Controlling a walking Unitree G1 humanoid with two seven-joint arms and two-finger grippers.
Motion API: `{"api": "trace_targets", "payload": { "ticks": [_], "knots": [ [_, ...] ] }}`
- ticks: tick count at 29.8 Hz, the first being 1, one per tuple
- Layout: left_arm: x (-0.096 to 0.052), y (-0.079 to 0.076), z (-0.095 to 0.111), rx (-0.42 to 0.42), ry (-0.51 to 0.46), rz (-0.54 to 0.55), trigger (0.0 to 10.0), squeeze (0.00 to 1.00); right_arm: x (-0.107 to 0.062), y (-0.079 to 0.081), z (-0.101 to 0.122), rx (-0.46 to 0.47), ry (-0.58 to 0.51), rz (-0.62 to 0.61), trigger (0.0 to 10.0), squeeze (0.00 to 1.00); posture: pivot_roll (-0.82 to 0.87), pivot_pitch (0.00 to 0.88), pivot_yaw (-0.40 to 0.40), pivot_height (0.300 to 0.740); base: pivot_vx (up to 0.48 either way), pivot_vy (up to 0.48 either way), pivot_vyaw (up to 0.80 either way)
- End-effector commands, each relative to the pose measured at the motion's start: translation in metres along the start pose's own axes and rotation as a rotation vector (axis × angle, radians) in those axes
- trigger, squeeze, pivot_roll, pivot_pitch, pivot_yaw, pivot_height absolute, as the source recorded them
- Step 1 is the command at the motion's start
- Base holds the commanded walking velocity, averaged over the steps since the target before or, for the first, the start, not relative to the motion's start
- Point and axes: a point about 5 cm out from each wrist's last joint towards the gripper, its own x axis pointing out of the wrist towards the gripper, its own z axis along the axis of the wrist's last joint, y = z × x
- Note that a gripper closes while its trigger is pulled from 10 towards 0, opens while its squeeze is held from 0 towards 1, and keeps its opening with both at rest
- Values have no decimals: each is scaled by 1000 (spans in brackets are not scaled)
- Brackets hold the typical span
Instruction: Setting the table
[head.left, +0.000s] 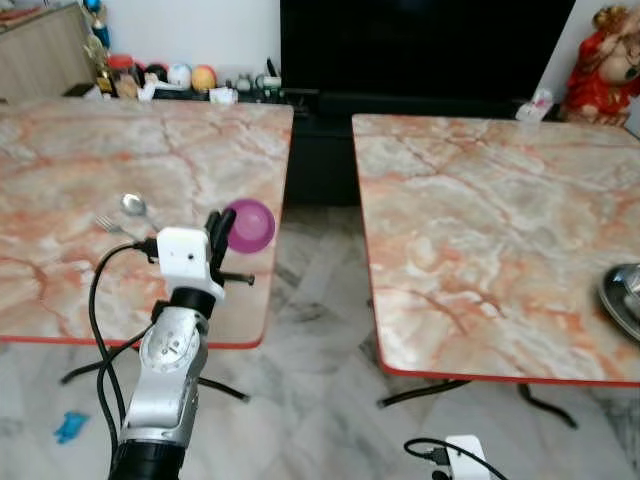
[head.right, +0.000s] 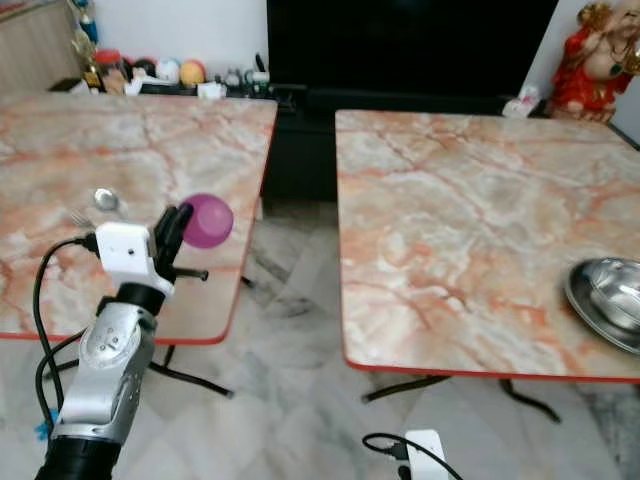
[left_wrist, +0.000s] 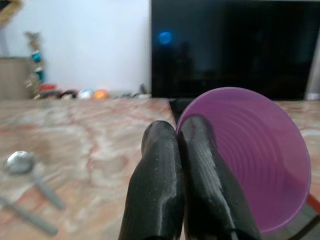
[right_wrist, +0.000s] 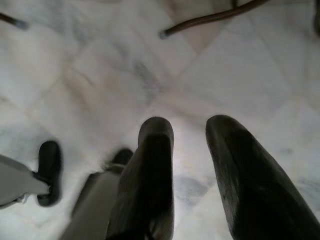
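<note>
Spoon (head.left: 134, 206) and fork (head.left: 110, 226) on left table (head.left: 60, 160), bowl (head.right: 608, 300) on right table (head.right: 470, 220).

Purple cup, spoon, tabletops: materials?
Purple cup: likely thin plastic, translucent, ribbed inside wall, pinched at the rim by the left end effector. Spoon: looks like metal, grey and reflective. Tabletop: marble-patterned, glossy; could be laminate, given the red edge.

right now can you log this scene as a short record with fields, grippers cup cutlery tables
left gripper: shut on the rim of the purple cup, held above the left table's edge
right gripper: open, hanging idle over the floor
cutlery: spoon and fork lying on the left table
right table: metal bowl near its front edge
</note>
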Motion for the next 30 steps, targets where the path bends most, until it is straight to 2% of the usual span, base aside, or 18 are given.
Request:
{"api": "trace_targets", "payload": {
  "ticks": [1, 8, 18, 30],
  "knots": [
    [4, -5, 4, -1, -14, -16, 10000, 0, 0, -4, 1, 0, -8, -11, 10000, 0, 125, 0, -35, 740, 0, -424, 0],
    [4, -5, 4, 4, -9, -22, 10000, 0, 0, -4, 1, 3, -7, -10, 10000, 0, 126, 0, -34, 740, 0, -424, 0],
    [-1, 5, 2, 65, 15, -99, 10000, 0, 0, -4, 2, -3, -7, -6, 10000, 0, 132, 0, -38, 740, 0, -421, 0],
    [0, 7, 0, 62, 22, -82, 10000, 0, 0, -4, 1, -13, -3, -5, 10000, 0, 127, 0, -42, 740, 0, -411, 0]
  ]
}}
